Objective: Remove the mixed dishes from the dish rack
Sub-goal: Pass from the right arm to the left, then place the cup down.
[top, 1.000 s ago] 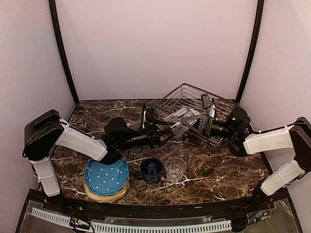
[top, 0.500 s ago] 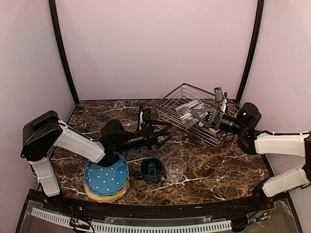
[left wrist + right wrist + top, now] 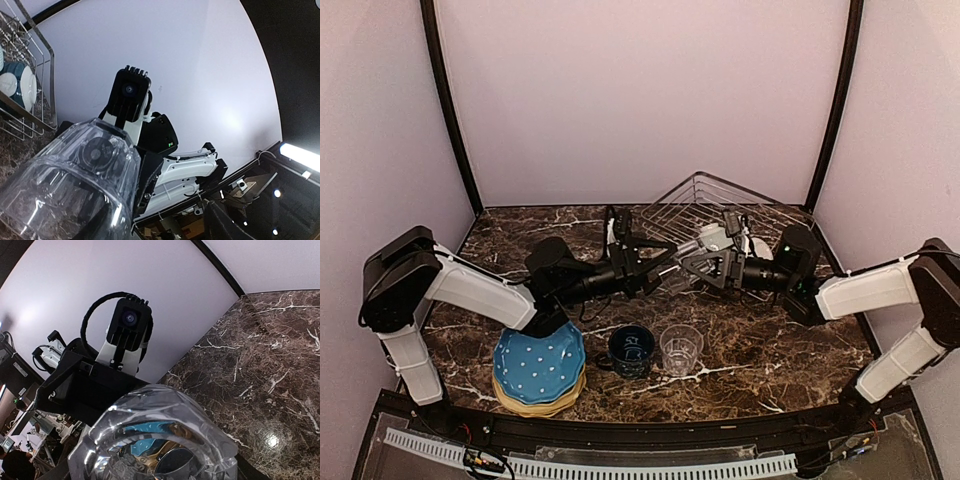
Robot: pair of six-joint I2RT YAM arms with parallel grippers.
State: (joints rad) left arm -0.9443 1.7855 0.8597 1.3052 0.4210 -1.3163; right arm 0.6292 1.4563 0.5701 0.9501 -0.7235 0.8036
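Top view: both arms reach in over mid-counter point(image 3: 770, 340), tools tip to tip in the air in front of the rack point(image 3: 695, 200). The right tool point(image 3: 692, 258) is clamped on a clear glass point(image 3: 708, 240), held on its side above the counter, just off the rack's near edge. The left tool point(image 3: 658, 266) is right up against it with fingers spread; can't tell if they grip the glass or only flank it. This view shows the unloaded items at the near edge: blue dotted plate point(image 3: 538, 362) stacked on a yellow plate point(image 3: 532, 405), a mug point(image 3: 631, 350) beside them, and a second glass point(image 3: 681, 348) upright just right of the mug, all well apart from the rack. The left wrist view has the held glass point(image 3: 70, 185) filling the lower left, open mouth toward the lens, with the right arm's camera point(image 3: 131, 90) behind it and a rack corner point(image 3: 32, 55) at the top left with something blue and white past the wires, unclear what. The right wrist view looks at the glass's base, with the left arm's camera point(image 3: 129, 322) facing back and bare marble point(image 3: 280, 365) on the right. Neither wrist view shows its own fingertips clearly.
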